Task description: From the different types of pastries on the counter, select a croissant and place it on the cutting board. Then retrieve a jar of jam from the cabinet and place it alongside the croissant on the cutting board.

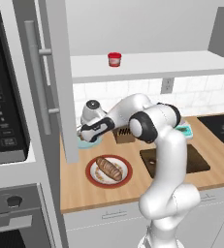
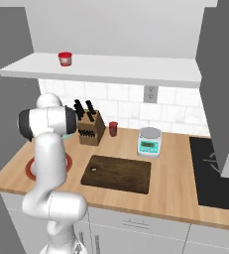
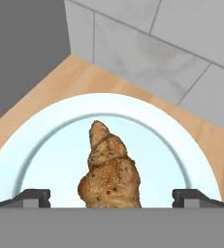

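Cabinet point(image 1: 55, 82): upper left of left base view, tall door with long metal bar handle point(image 1: 36, 77); white shelf point(image 2: 111, 69) across top of both base views.

Table point(image 2: 170, 178): light tan wood grain, lower half of right base view, white drawer fronts below.

Arm: rises lower right of left base view, bends left toward the table's back corner at centre left.

Cutting board point(image 2: 118, 173): dark brown, flat, bottom centre of right base view; bare except a small pale speck near its left edge.

Knife block point(image 2: 91, 130): upper left of board, against tiled wall. Scale point(image 2: 149, 141): upper right of board. Small dark red cup point(image 2: 113, 128): between block and scale.

Red-rimmed plate point(image 1: 108, 172): lower centre of left base view, carrying the scored loaf point(image 1: 108, 168).

Pale blue plate point(image 3: 45, 145): across middle of hand view, in the table's corner by the wall tiles.

Croissant point(image 3: 108, 172): golden-brown, on the blue plate, lower centre of hand view, pointed end toward top of frame.

Pincer point(image 3: 111, 197): fully spread, holding nothing; tips at bottom left and bottom right of hand view, croissant between them, contact not discernible.

Jar of jam point(image 1: 114, 59): red, upright on the shelf, top centre of left base view.
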